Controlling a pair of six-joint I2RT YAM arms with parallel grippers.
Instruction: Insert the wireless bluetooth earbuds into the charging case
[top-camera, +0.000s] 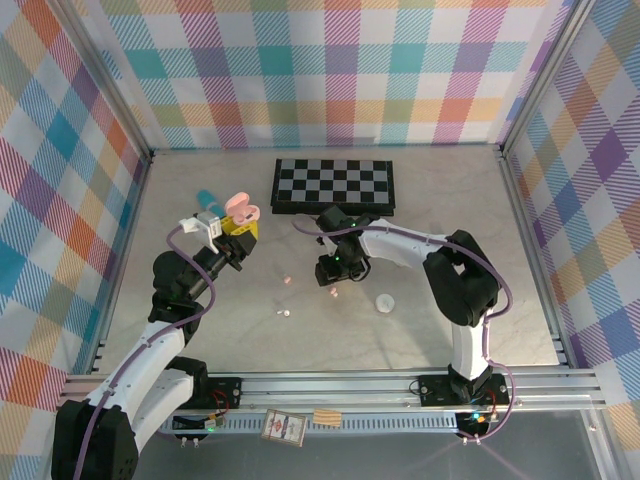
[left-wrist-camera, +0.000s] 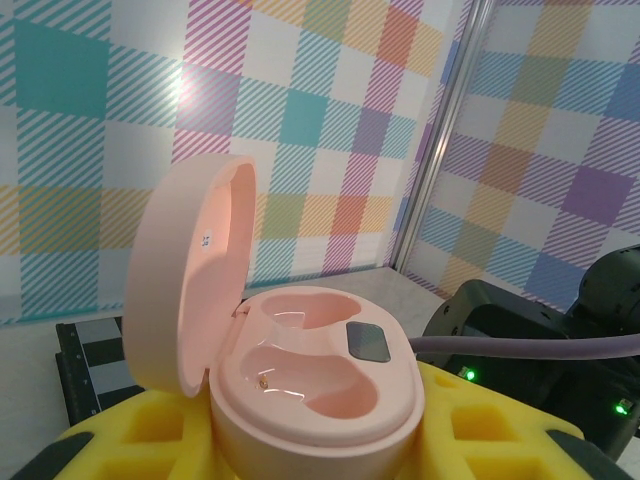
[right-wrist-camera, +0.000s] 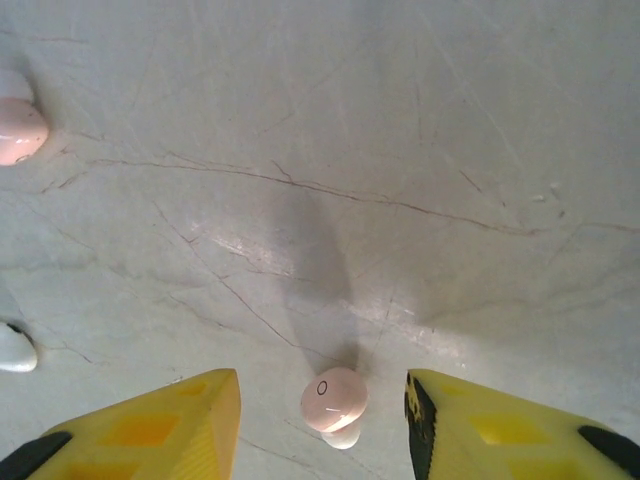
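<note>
Top external shows the grey surface (top-camera: 420, 230) with a chessboard (top-camera: 334, 185) at its far side. Near it, the left end effector (top-camera: 238, 228) grips the open charging case (left-wrist-camera: 310, 380), lid raised. The right end effector (right-wrist-camera: 322, 388), released, straddles a pink earbud (right-wrist-camera: 333, 400) lying on the surface, touching neither finger. Two more earbuds (right-wrist-camera: 15, 130) lie well apart from it.

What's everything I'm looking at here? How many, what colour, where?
charging case: one, pink, lid open, wells empty, clamped in the left tool
pink earbuds: two, one on the table between the spread fingers of the right tool, one loose nearby
white earbud: one, white, on the table nearer the arms
round piece: one, white, on the table; too small to identify
chessboard: one, black and white, far side of the table
teal item: one, beyond the left tool, partly hidden
card: one, patterned, on the near rail
tools: two, yellow-padded fingers; left shut on the case, right open
arms: two, white and black, at the near edge
</note>
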